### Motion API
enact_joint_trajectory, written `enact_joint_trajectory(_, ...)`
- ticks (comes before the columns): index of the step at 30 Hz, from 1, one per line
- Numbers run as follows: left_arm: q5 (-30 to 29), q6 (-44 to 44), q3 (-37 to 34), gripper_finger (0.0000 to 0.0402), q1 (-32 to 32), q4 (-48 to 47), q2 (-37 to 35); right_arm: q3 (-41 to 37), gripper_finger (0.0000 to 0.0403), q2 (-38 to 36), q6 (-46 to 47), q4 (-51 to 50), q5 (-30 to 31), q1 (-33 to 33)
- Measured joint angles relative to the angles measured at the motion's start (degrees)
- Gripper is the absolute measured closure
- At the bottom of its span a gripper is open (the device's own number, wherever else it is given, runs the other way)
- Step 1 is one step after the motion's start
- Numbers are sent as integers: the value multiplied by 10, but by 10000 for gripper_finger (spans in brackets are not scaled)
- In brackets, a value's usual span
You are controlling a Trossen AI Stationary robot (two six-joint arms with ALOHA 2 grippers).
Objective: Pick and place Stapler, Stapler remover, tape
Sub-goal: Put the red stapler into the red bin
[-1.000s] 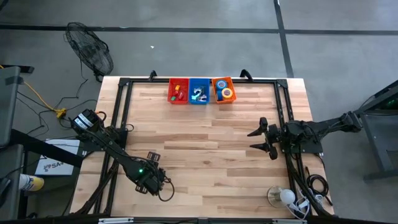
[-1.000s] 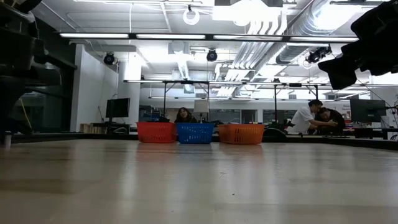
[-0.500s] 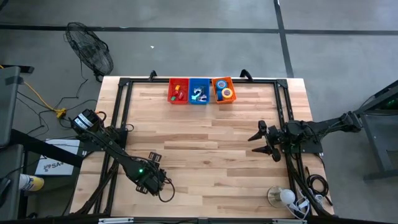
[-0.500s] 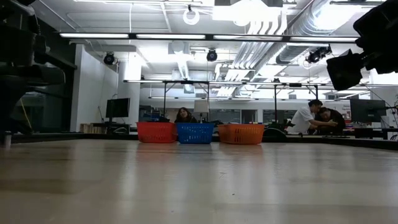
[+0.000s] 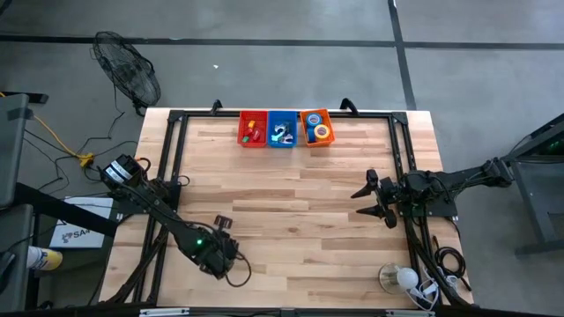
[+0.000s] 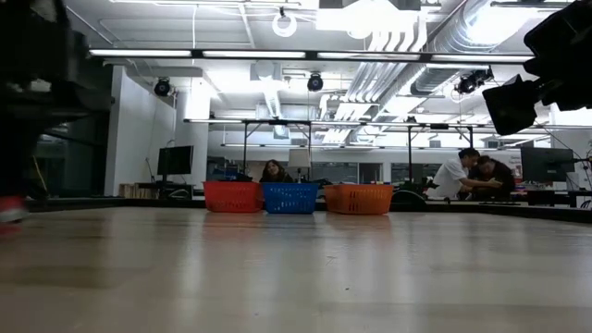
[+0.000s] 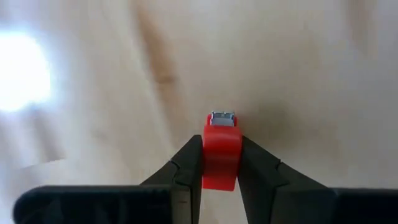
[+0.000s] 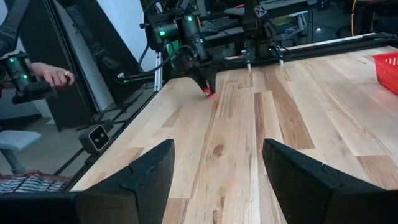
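Where the left gripper [image 7: 219, 163] reaches down at the near left part of the table [image 5: 291, 185], a small red stapler [image 7: 221, 157] sits squeezed between its two dark fingers [image 7: 186, 168], which press against both of its sides. The stapler's metal-tipped end pokes out just past the fingertips, and the wood lies close beneath it. From the right wrist view the same red piece shows as a small spot at the tip of the left gripper [image 8: 207, 87], right at the tabletop; whether it rests on the wood or is lifted just clear of it cannot be told.

The left arm [image 5: 163, 211] stretches diagonally from its base at the table's left edge toward the near side, its wrist bent so the gripper [image 5: 220, 251] points down.

Well away from this gripper, against the far edge, stand three small bins in a row: a red bin [image 5: 252, 129], a blue bin [image 5: 282, 129] and an orange bin [image 5: 317, 128]. Rolls of tape [image 5: 322, 132] lie in the orange one.

The right gripper [image 5: 374, 198] waits over the right side of the table, its fingers [image 8: 146, 174] spread wide and holding nothing, pointed across toward the left arm. A person's hand [image 8: 53, 73] shows beyond the table's edge in the right wrist view.
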Motion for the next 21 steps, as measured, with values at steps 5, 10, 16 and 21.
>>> enact_joint_trajectory(5, -110, -63, 0, 327, 26, -10, 0, 0, 166, 0, 0, 0, 1, 0)
enact_joint_trajectory(10, -224, -87, 0, 322, 98, -33, 0, 0, 166, 0, 0, 0, 1, 0)
enact_joint_trajectory(16, -327, -44, 0, 321, 250, -52, -14, 0, 166, 0, 0, 0, 1, 0)
enact_joint_trajectory(21, -334, 39, 0, 328, 407, -25, -43, 0, 166, 0, 0, 0, 1, 0)
